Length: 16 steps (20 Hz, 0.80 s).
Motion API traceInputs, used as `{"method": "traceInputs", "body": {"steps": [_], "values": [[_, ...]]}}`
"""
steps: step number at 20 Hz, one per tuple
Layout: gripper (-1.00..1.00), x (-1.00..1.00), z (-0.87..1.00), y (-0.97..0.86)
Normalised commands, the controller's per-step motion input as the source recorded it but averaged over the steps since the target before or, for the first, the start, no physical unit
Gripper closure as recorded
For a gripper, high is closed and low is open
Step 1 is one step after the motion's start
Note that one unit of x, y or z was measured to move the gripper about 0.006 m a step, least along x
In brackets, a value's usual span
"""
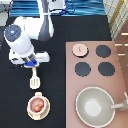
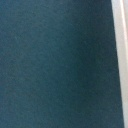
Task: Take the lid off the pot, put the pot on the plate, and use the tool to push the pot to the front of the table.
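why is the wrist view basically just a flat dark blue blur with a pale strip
Wrist view: only the dark table up close, with a pale band along one edge, unidentifiable. Exterior view: soft but readable; gripper above the tool, pot on the plate, lid on the stove.
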Motion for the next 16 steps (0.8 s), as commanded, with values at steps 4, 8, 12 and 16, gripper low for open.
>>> {"method": "traceInputs", "body": {"steps": [4,8,12,16], "values": [[1.00,0.74,-0.21,0.16],[1.00,0.95,-0.03,0.00],[1.00,1.00,0.07,0.06],[1.00,1.00,0.07,0.06]]}}
